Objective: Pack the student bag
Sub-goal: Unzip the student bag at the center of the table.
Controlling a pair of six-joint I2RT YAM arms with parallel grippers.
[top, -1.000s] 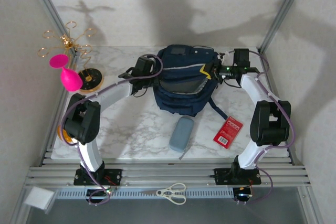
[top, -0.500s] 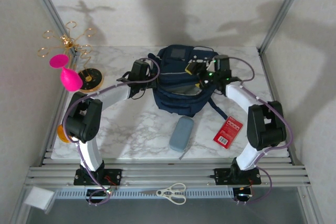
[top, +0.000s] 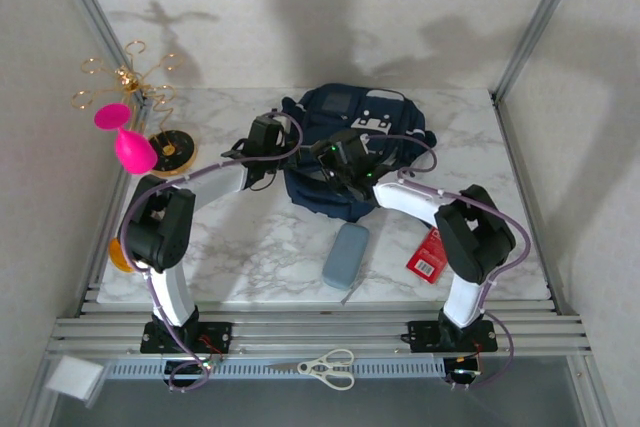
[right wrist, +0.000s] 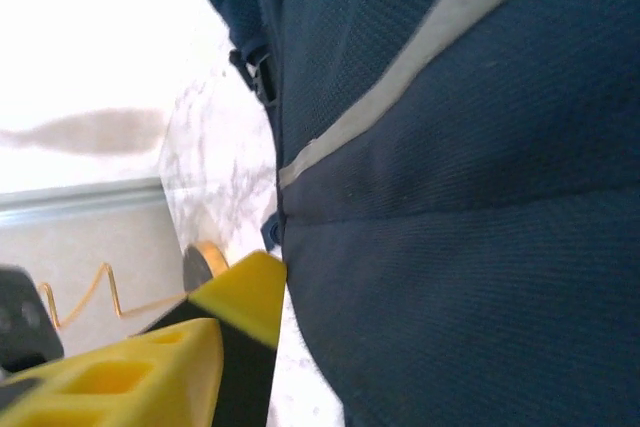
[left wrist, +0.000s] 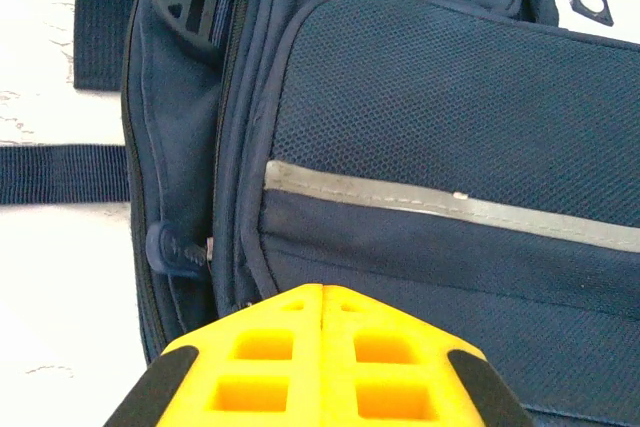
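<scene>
- Two hands meet the student bag (top: 405,137), lying lengthwise fore-aft
- Left hand (left wrist: 322,297): pressed together, bag's left flank
- Right hand (top: 340,155): over front, spread indeterminable

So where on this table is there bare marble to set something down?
Bare marble lies left of centre, between the left arm and the pencil case, and at the back right, between the student bag and the table edge. Crowded: mid-back, where both arms meet the bag, and the back-left corner with the gold wire stand.
</scene>
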